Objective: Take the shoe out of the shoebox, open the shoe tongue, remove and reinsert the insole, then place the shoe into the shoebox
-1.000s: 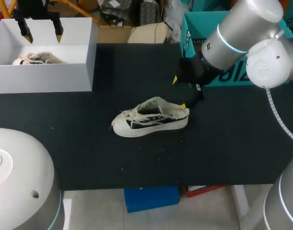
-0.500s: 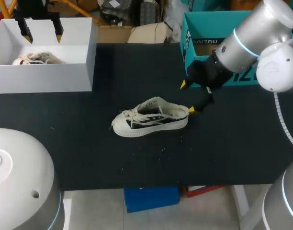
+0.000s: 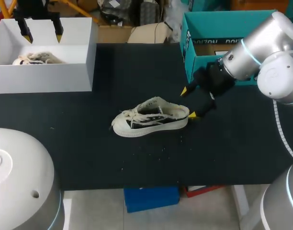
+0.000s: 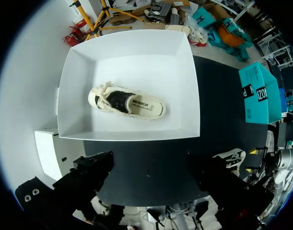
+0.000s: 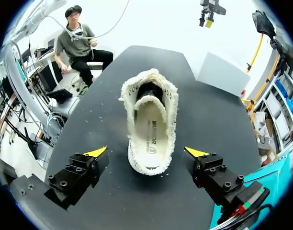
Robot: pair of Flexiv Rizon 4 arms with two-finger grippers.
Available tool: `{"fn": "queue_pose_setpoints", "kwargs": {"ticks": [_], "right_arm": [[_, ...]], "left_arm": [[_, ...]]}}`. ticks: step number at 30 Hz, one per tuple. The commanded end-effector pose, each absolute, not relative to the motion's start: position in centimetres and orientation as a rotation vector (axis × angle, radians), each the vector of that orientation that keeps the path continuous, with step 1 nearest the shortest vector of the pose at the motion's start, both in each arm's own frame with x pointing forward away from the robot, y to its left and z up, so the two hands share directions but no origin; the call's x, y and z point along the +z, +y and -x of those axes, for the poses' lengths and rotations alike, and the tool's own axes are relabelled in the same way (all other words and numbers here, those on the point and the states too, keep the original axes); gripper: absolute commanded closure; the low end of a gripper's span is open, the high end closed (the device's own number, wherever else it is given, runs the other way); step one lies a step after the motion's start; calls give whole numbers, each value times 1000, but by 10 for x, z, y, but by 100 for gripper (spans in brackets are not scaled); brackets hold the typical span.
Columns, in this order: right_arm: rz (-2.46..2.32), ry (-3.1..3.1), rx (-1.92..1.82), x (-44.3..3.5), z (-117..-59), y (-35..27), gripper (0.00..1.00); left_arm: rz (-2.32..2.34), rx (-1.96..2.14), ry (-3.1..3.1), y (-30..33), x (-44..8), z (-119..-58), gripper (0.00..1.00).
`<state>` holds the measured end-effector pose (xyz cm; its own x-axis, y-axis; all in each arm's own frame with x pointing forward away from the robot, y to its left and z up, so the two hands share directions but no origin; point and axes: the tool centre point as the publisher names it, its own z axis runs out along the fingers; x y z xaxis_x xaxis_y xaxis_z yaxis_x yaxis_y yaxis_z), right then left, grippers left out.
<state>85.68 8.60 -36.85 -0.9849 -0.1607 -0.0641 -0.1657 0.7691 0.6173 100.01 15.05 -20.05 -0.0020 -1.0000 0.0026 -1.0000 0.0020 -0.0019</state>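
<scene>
Head view: shoebox (image 3: 41, 76) set at table (image 3: 223, 143) far-left corner, left gripper (image 3: 41, 29) held wide above. Shoe (image 3: 151, 119) laid mid-table, heel faced by right gripper (image 3: 187, 103), spread wide, nothing held. Shoe judged light, soft; best gripped across heel. Insole (image 5: 151, 129) print left unread.

Bright, even overhead light; the white shoebox (image 3: 41, 76) glares against the dark table (image 3: 89, 158).

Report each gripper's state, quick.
Left gripper: open, empty, above the shoebox.
Right gripper: open, empty, straddling the shoe at its heel without touching.
</scene>
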Motion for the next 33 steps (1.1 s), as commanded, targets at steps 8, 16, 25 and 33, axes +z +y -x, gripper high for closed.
{"fn": "queue_pose_setpoints", "kwargs": {"ticks": [8, 16, 25, 33], "right_arm": [[223, 2944, 1189, -403, -855, 106, 0], [200, 2952, 1270, -415, -860, 115, 0], [194, 2964, 1335, -426, -861, 122, 0], [167, 2968, 1365, -437, -859, 123, 0]], "left_arm": [[-2220, 2, -2222, 150, -200, -1000, 0], [-2220, 2, -2222, 150, -200, -1000, 0], [-2220, 2, -2222, 150, -200, -1000, 0], [-2220, 2, -2222, 150, -200, -1000, 0]]}}
